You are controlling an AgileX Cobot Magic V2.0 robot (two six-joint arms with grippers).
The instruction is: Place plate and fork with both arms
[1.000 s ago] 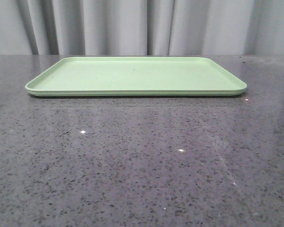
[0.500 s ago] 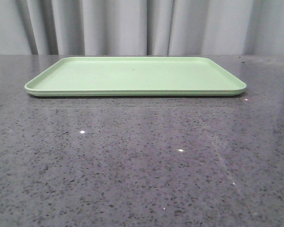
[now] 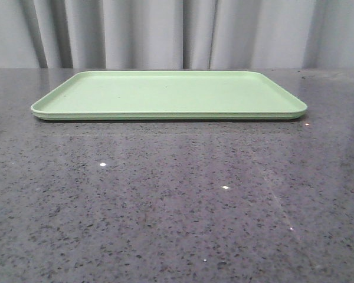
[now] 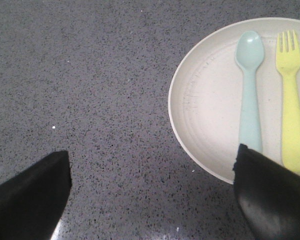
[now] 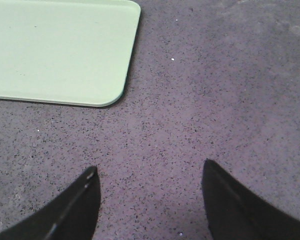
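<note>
Both claws [image 4: 150, 195] [image 5: 147, 200] gape empty; round cream plate [image 4: 210, 115] holds flat yellow fork [image 4: 291, 100]

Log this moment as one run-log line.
left gripper open near plate | fork, spoon on plate | right gripper open, empty | tray bare

The dark grey speckled stone worktop [image 3: 177, 200] fills the near and middle ground; its surface is polished and carries several small bright points of reflected light. Behind its far edge hangs a pale grey pleated curtain [image 3: 165, 32], spanning the full width from left to right in vertical folds. Lighting is even and diffuse, with soft shadows.
</note>
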